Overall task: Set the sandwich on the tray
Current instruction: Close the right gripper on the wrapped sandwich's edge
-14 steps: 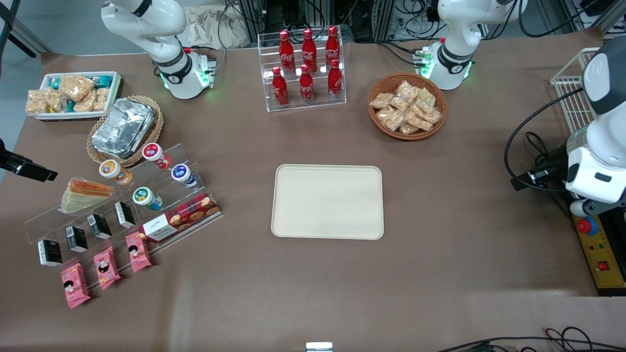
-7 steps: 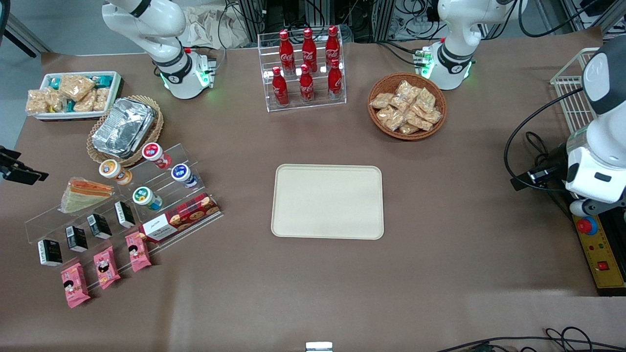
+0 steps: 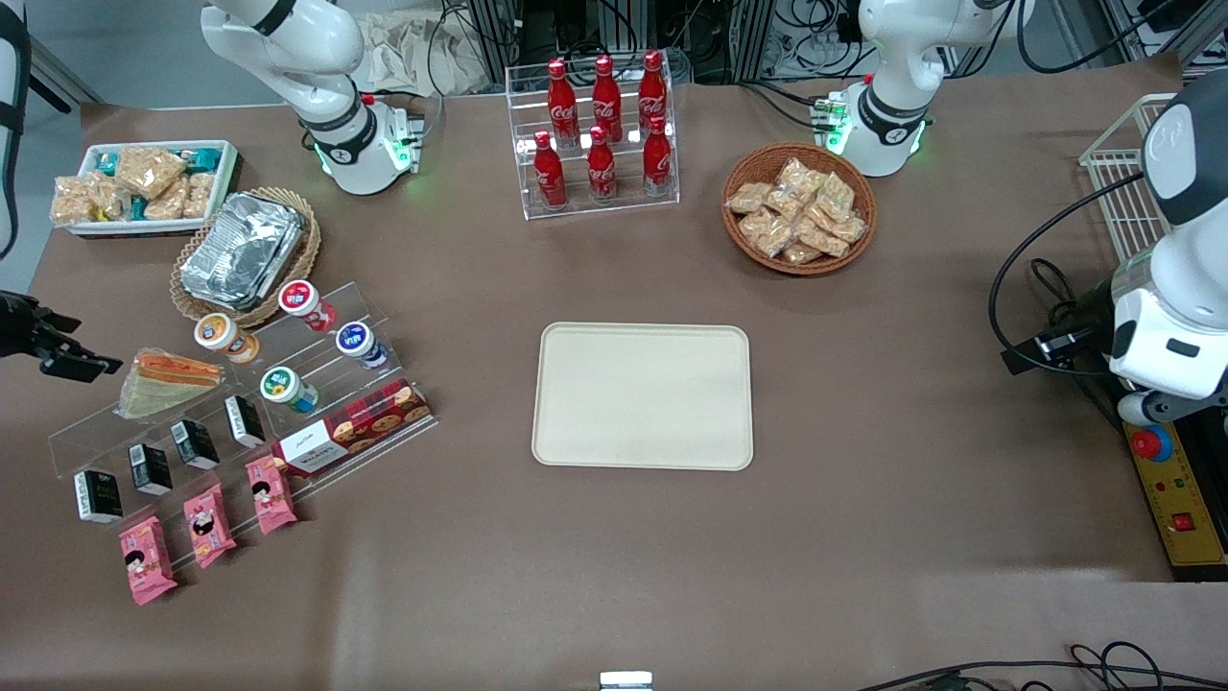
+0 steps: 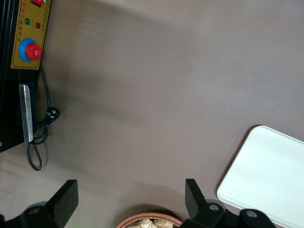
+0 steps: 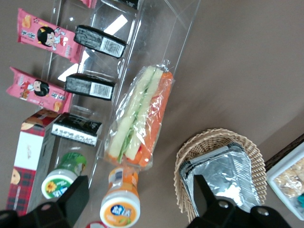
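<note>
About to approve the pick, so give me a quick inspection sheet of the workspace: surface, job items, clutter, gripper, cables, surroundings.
Surface: brown table cover, flat.
Job's things: sandwich wrapped, on the clear display stand; tray bare.
Clutter: black cartons, pink packets, cups, biscuit box, foil container in a basket, cola bottles, snack basket.
Grippers: gripper above the sandwich, jaws open.
Cables: black cable at the parked arm's end.
Surroundings: control box.
</note>
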